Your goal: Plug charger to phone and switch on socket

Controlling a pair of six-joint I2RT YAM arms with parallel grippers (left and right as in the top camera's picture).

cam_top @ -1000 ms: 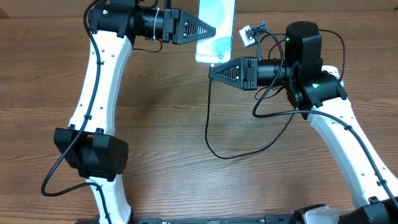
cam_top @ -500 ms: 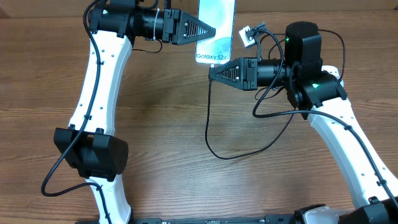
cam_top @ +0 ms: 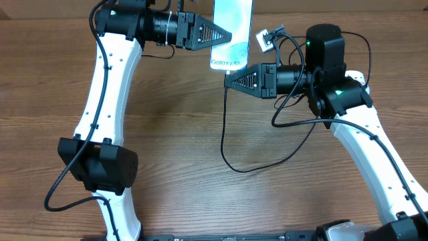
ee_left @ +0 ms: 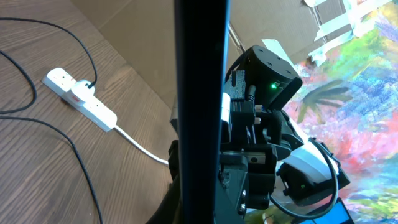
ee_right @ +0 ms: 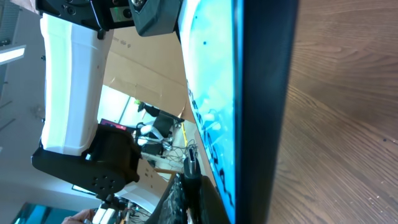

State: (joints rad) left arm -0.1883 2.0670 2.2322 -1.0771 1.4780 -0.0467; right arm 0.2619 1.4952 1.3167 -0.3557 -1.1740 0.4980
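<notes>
Our left hand [cam_top: 226, 33] is clenched on the phone [cam_top: 238, 23], held above the far side of the table [cam_top: 174, 134]. Just right of it, our right hand [cam_top: 229, 79] grips the charger [cam_top: 223, 127] at the phone's near end. The socket [ee_left: 81, 101] lies on the table.

The brown desk [cam_top: 180, 120] showed matt wood grain. The light blue-teal rectangular phone [cam_top: 239, 17] had a glossy screen. The white oblong power strip [ee_left: 93, 109] looked like smooth plastic, and the thin black cable [cam_top: 223, 140] was perhaps rubbery.
</notes>
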